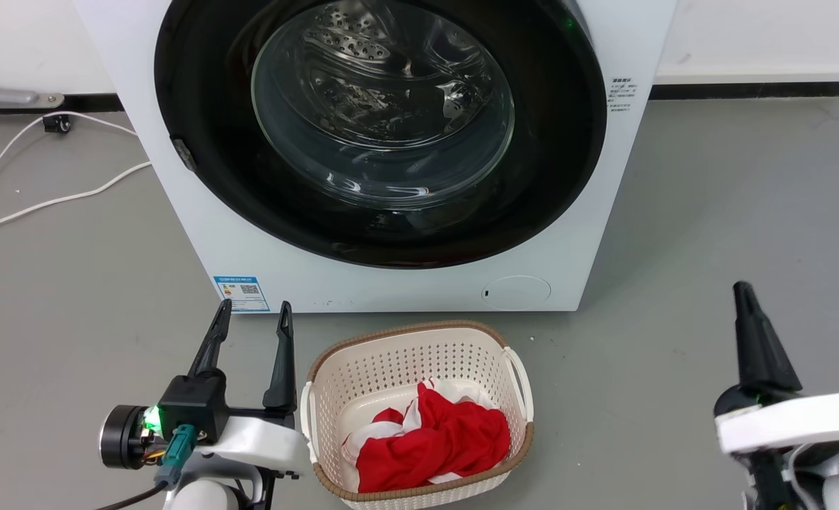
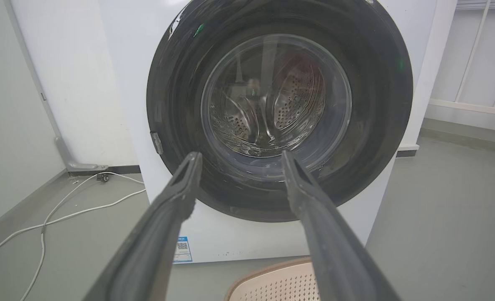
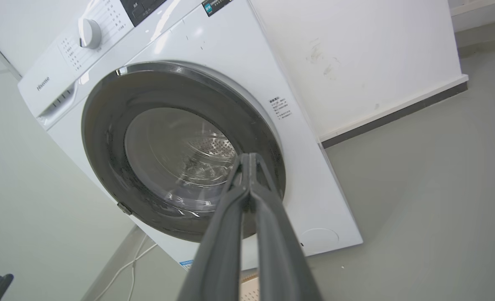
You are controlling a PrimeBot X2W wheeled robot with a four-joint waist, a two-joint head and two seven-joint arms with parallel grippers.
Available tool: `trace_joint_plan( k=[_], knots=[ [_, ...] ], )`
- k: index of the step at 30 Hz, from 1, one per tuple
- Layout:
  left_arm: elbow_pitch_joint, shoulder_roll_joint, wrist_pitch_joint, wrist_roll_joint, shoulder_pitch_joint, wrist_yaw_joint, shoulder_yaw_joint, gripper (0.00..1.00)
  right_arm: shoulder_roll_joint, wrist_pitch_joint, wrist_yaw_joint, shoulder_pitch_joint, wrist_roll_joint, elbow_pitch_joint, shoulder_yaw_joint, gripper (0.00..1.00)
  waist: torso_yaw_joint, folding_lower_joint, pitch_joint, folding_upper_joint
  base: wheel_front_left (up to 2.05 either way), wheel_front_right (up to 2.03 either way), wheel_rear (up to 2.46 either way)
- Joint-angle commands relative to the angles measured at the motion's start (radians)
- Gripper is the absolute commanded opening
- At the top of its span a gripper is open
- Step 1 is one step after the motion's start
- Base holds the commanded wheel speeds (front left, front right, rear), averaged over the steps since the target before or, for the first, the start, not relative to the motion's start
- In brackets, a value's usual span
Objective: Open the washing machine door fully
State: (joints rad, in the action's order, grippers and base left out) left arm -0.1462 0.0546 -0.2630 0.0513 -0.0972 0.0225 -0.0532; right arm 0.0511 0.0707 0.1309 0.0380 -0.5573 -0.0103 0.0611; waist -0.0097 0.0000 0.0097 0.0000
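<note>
Opening step: not begun; washing machine door (image 1: 380, 127) shut, ahead of claws.
Left claw (image 1: 255, 307): wide, empty.
Right claw (image 3: 249, 161): pinched together, empty.
Next: hook door rim.

The white control panel (image 3: 76, 62) bears the brand "Hisense".
</note>
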Motion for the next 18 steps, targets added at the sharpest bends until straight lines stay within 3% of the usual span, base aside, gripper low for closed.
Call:
trace_joint_plan(
  k=[1, 6, 11, 14, 18],
  knots=[
    [0.006, -0.001, -0.003, 0.002, -0.004, -0.005, 0.004, 1.00, -0.002, 0.002, 0.000, 0.018, -0.067, -0.001, 0.005, 0.00, 0.000, 0.0000, 0.002, 0.0000, 0.00, 0.00, 0.00],
    [0.014, -0.002, -0.003, 0.005, -0.019, -0.008, 0.009, 1.00, -0.002, -0.013, 0.000, 0.082, -0.474, -0.005, 0.030, 0.00, 0.000, 0.0000, 0.027, 0.0000, 0.00, 0.00, 0.00],
    [0.027, -0.003, -0.003, 0.004, -0.040, -0.009, 0.011, 1.00, -0.001, -0.048, 0.000, 0.195, -0.790, 0.018, 0.096, 0.00, -0.002, 0.0000, 0.063, 0.0000, 0.00, 0.00, 0.00],
    [0.035, -0.003, -0.003, 0.004, -0.055, -0.011, 0.010, 1.00, -0.001, -0.074, 0.000, 0.288, -0.911, 0.060, 0.154, 0.00, -0.001, 0.0000, 0.089, 0.0000, 0.00, 0.00, 0.00],
    [0.042, -0.004, -0.003, 0.005, -0.080, -0.012, 0.008, 1.00, 0.044, -0.109, 0.000, 0.439, -0.992, 0.164, 0.212, 0.00, 0.002, 0.0000, 0.127, 0.0000, 0.00, 0.00, 0.00]
  ],
)
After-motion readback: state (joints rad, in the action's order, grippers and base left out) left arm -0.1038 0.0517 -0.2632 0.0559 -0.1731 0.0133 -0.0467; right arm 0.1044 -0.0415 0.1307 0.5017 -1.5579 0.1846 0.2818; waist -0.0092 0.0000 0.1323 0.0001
